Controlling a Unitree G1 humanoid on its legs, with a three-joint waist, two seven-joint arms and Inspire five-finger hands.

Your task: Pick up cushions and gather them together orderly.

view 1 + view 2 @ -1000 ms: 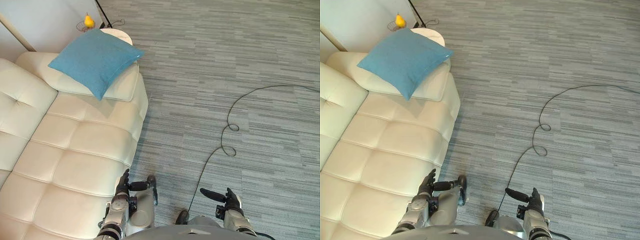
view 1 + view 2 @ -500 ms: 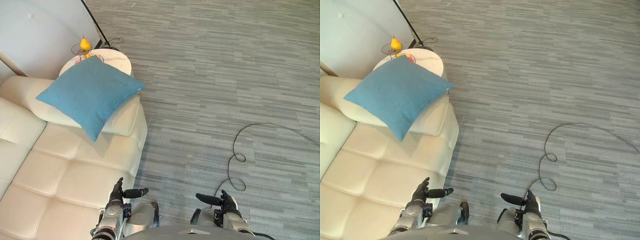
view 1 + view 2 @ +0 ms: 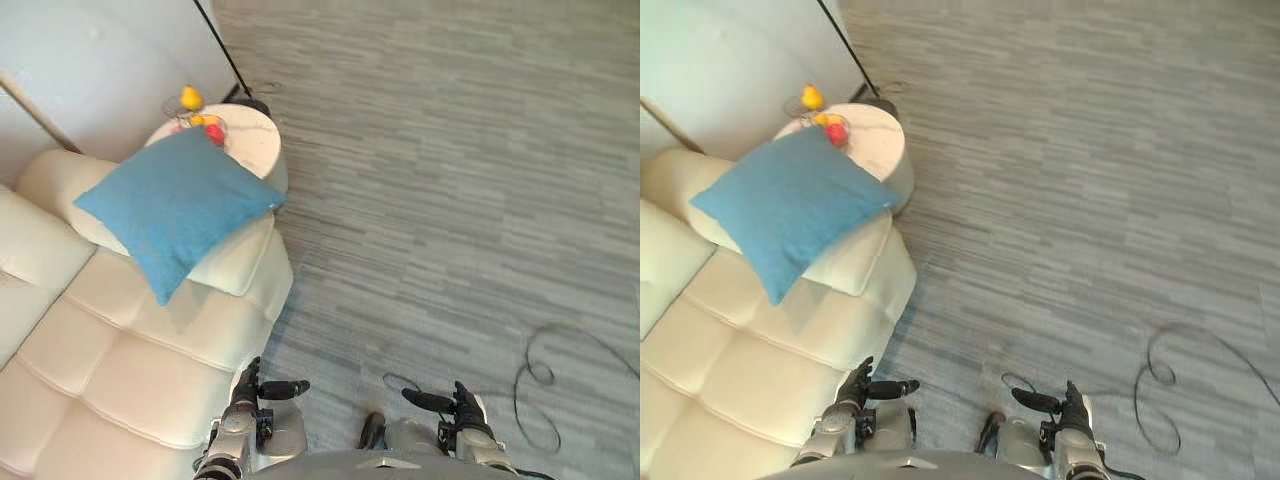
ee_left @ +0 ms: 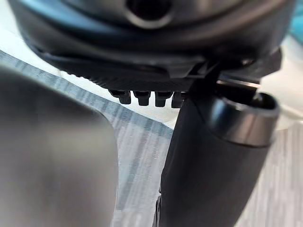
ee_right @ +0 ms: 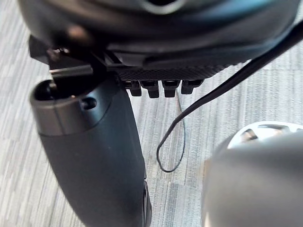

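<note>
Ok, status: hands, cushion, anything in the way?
Left hand open, empty, by the sofa edge; right hand open, empty, over floor. Blue cushion on the sofa armrest, untouched. Side table close behind it.

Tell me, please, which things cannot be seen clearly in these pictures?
1. Sofa: the left and bottom edges of the left eye view cut it off, so more cushions there cannot be ruled out.
2. Side table: the blue cushion covers its near part in both eye views.
3. Fruit on the table: too small to name.
</note>
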